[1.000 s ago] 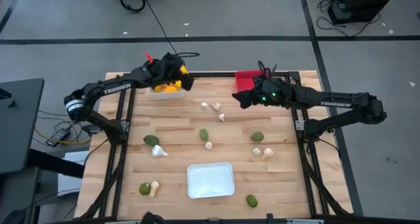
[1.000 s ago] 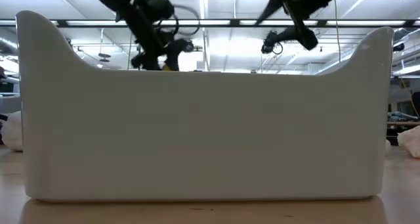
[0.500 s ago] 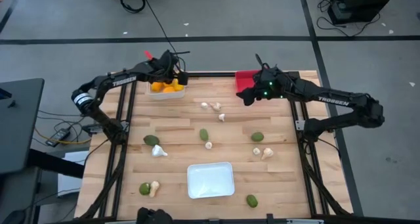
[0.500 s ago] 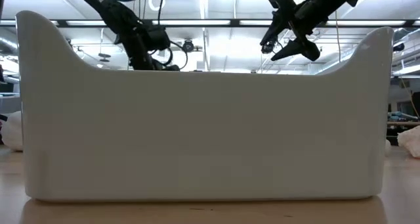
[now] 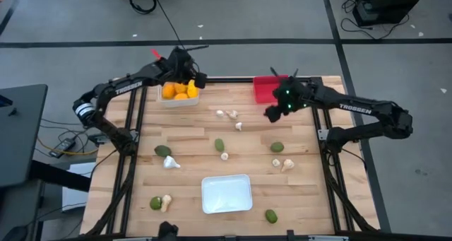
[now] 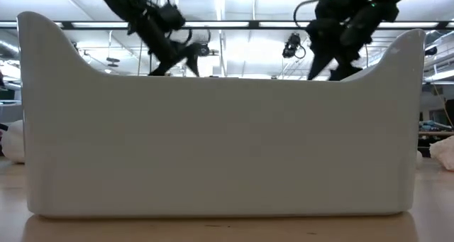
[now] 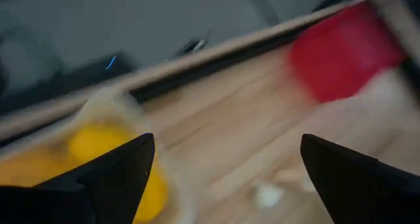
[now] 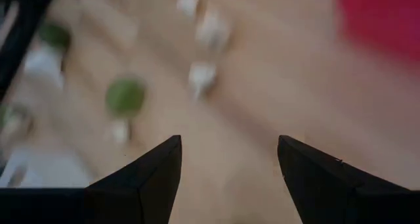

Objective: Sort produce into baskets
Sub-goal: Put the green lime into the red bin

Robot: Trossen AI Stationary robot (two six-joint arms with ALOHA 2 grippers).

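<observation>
My left gripper (image 5: pixel 192 78) hangs open and empty above the deep white bin (image 5: pixel 169 101), which holds orange and yellow fruits (image 5: pixel 180 92); they also show in the left wrist view (image 7: pixel 98 145). My right gripper (image 5: pixel 273 113) is open and empty, just near of the red bin (image 5: pixel 265 90), above bare wood. Garlic bulbs (image 5: pixel 233 115) and a green fruit (image 5: pixel 219 144) lie left of it; both show in the right wrist view, bulbs (image 8: pixel 202 74) and fruit (image 8: pixel 125 96). The shallow white tray (image 5: pixel 227 194) stands at the front middle.
More green fruits (image 5: pixel 277 147) (image 5: pixel 163 150) (image 5: pixel 271 215) and garlic bulbs (image 5: pixel 287 165) (image 5: pixel 170 162) (image 5: pixel 166 202) lie scattered over the wooden table. In the low view the tray's wall (image 6: pixel 220 143) hides the table behind it; both grippers show above it.
My left gripper has opened wider over the white bin; a yellow fruit that showed at its fingers now lies in the bin. My right gripper has tipped from level to pointing down and gone a little toward the near right, away from the red bin.
</observation>
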